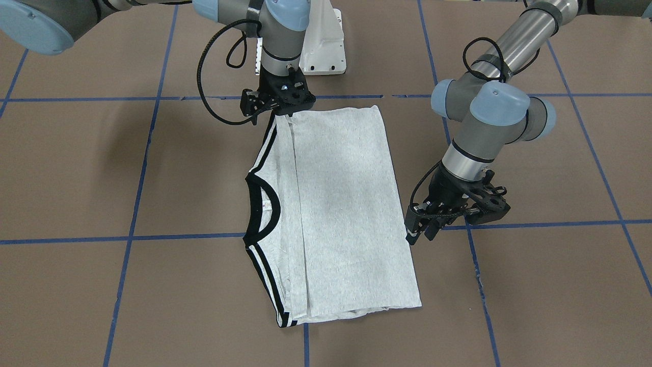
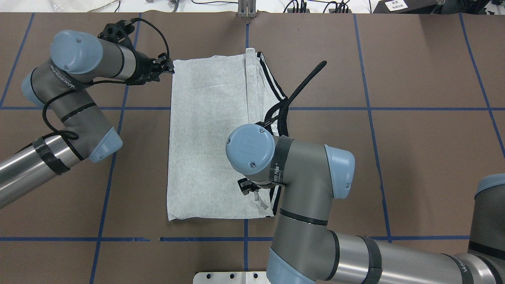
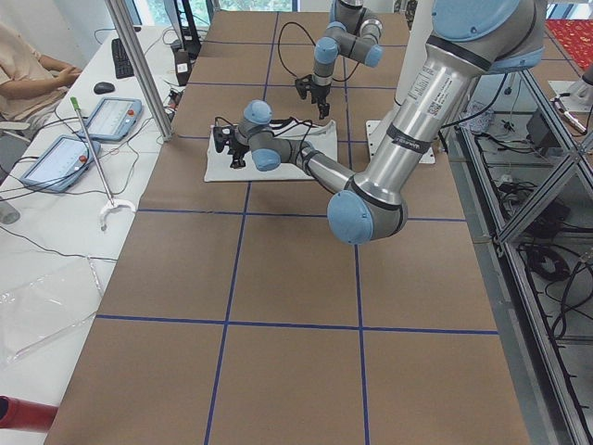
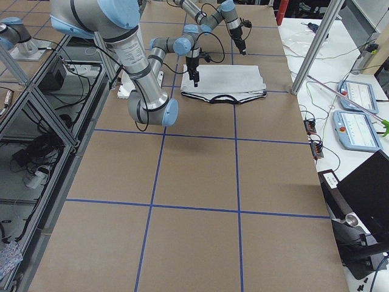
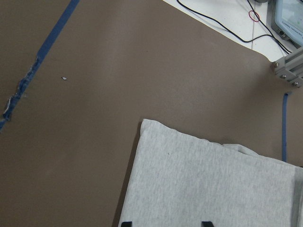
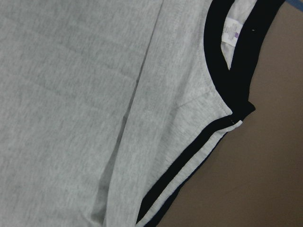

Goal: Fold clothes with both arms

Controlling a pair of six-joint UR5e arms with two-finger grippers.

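Observation:
The grey T-shirt (image 1: pixel 346 204) lies flat on the brown table, folded lengthwise into a long rectangle, and its print is hidden. Its black collar (image 1: pixel 262 204) and striped trim (image 1: pixel 267 275) sit along the edge on the robot's right. My left gripper (image 1: pixel 422 235) hovers open beside the shirt's far left corner (image 5: pixel 151 130), and its fingertips (image 5: pixel 125 223) are empty. My right gripper (image 1: pixel 277 104) hangs just over the near corner by the striped edge. It looks open and holds nothing. The right wrist view shows shirt, collar and some of the table.
The white pedestal base (image 1: pixel 323 46) stands at the robot's side of the table. Blue tape lines (image 1: pixel 132 237) grid the brown surface. In the exterior left view a person (image 3: pixel 28 74) sits at a side desk with tablets (image 3: pixel 111 116), behind a metal post (image 3: pixel 139 65).

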